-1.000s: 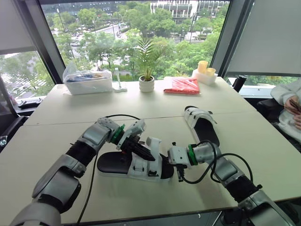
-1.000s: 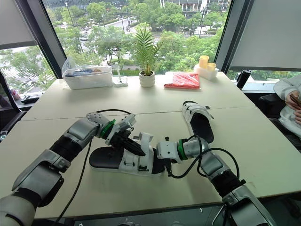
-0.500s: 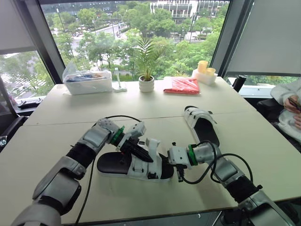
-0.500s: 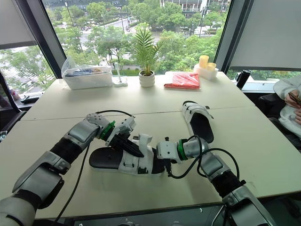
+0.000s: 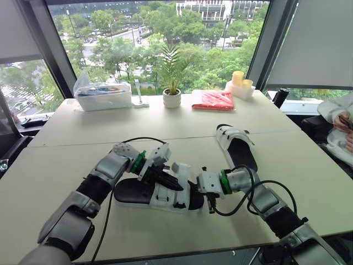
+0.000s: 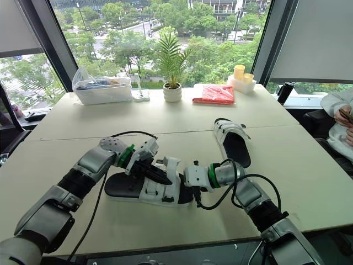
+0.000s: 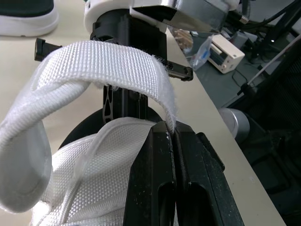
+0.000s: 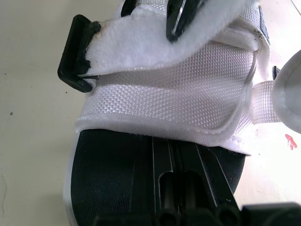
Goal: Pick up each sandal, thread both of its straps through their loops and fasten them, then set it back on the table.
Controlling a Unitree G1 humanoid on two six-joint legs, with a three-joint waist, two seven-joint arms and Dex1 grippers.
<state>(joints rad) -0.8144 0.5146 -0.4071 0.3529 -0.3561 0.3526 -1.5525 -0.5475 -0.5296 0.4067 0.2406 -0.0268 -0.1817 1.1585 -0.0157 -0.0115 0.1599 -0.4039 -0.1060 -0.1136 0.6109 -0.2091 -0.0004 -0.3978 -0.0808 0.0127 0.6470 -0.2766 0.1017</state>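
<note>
The near sandal [image 5: 138,192] has a black sole and white straps and lies flat on the table in front of me. My left gripper [image 5: 175,182] is shut on the free end of a white strap [image 7: 94,61], which arches up over the sandal's middle. My right gripper [image 5: 192,189] is shut at the sandal's toe end, its fingers [image 8: 162,160] lying together on the black footbed just short of the front strap [image 8: 174,75]. A black loop [image 8: 77,52] sticks out at that strap's side. The second sandal [image 5: 237,144] lies to the far right, apart from both grippers.
Along the window edge stand a clear plastic box [image 5: 103,95], a potted plant [image 5: 172,98], a red packet [image 5: 214,100] and yellow cups [image 5: 239,83]. A person [image 5: 339,118] sits at the right edge. The arms' black cables [image 5: 242,199] trail on the table.
My left gripper has stayed almost in place with the strap end. The right gripper and both sandals stay put.
</note>
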